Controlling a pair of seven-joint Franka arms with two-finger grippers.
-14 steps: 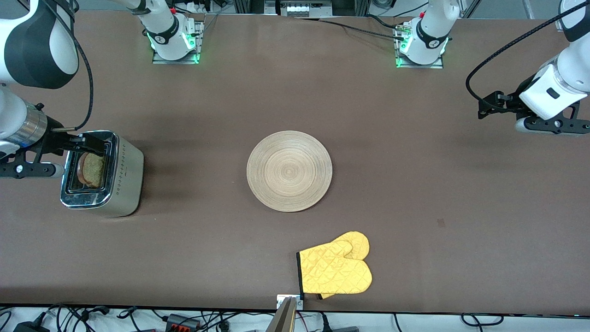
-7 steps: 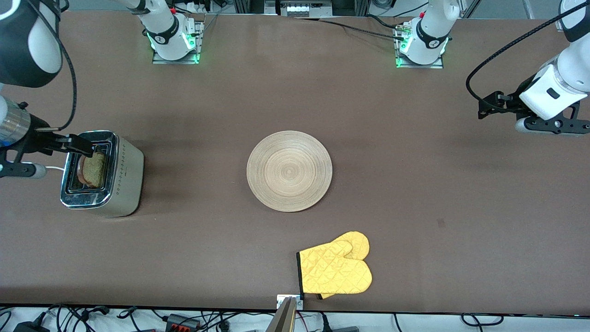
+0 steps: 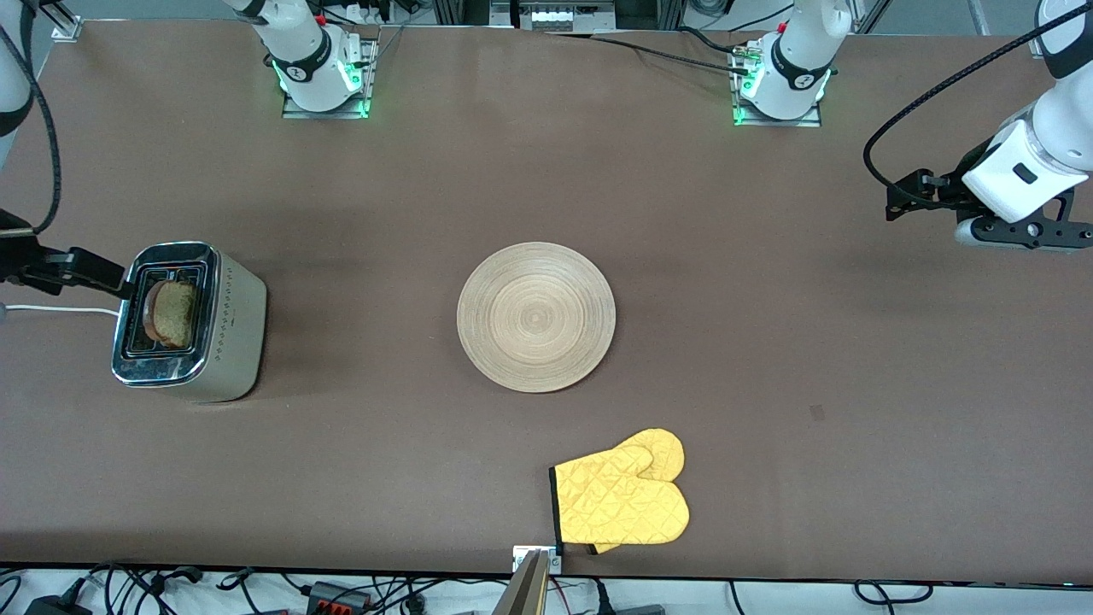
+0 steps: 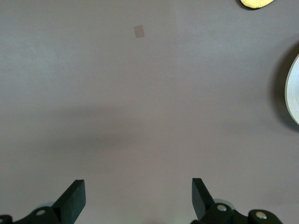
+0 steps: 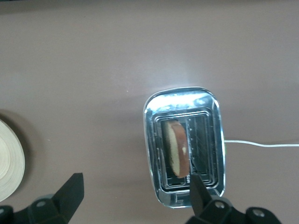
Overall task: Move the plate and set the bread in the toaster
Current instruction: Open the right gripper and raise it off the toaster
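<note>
The right gripper (image 5: 133,196), fingers spread and empty, has pulled clear of the toaster (image 3: 189,320), leaving the bread (image 3: 173,313) apparently seated in its slot, while the left gripper (image 4: 135,198) waits spread over bare table and the plate (image 3: 535,317) lies mid-table.

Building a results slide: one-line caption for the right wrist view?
Open right gripper above the toaster, bread standing in one slot.

the brown table (image 3: 768,342) carries the toaster (image 3: 192,329), the plate (image 3: 536,317) and a yellow oven mitt (image 3: 623,500)
</note>
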